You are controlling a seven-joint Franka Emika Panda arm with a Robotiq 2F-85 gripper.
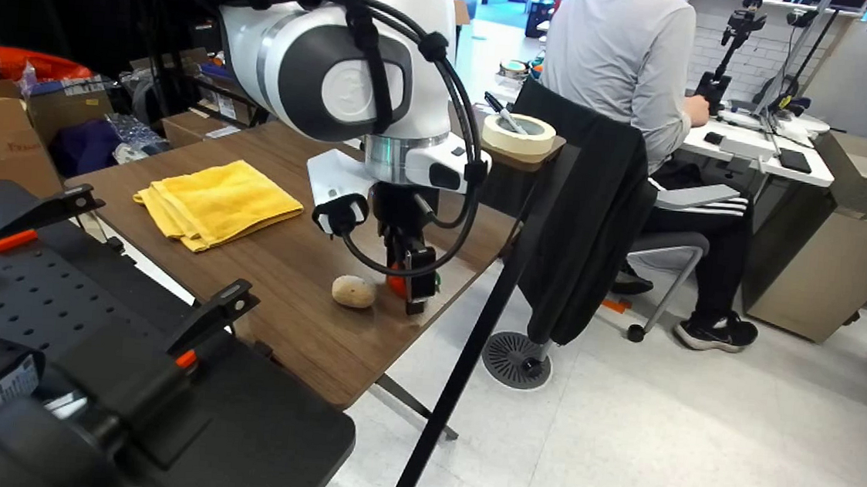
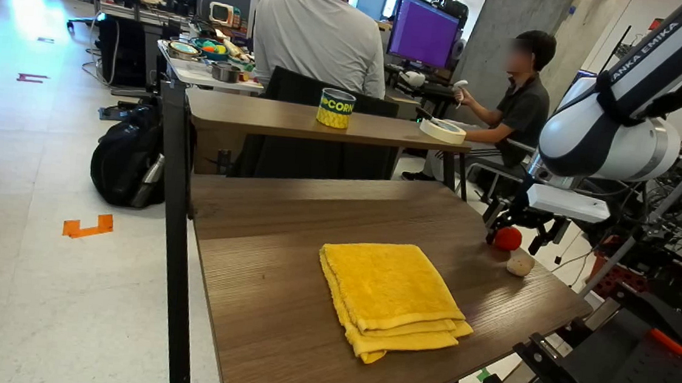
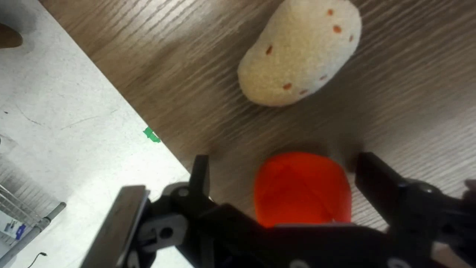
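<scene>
Left to right in an exterior view: a corn can (image 2: 335, 109) stands on a raised shelf (image 2: 262, 115), well left of the jaws and farther back; a folded yellow cloth (image 2: 393, 299) lies on the table (image 2: 262, 258), left of them and nearer the camera; a tape roll (image 2: 443, 134) sits on that shelf, left and back. The jaws, spread wide and gripping nothing, stand either side of a red rounded object (image 2: 507, 238), a gap showing beside it in the wrist view; a speckled potato-shaped piece (image 2: 520, 264) lies just in front of them.

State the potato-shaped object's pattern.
Potato-shaped object: beige, sparsely speckled with reddish-brown, clearest in the wrist view.
</scene>
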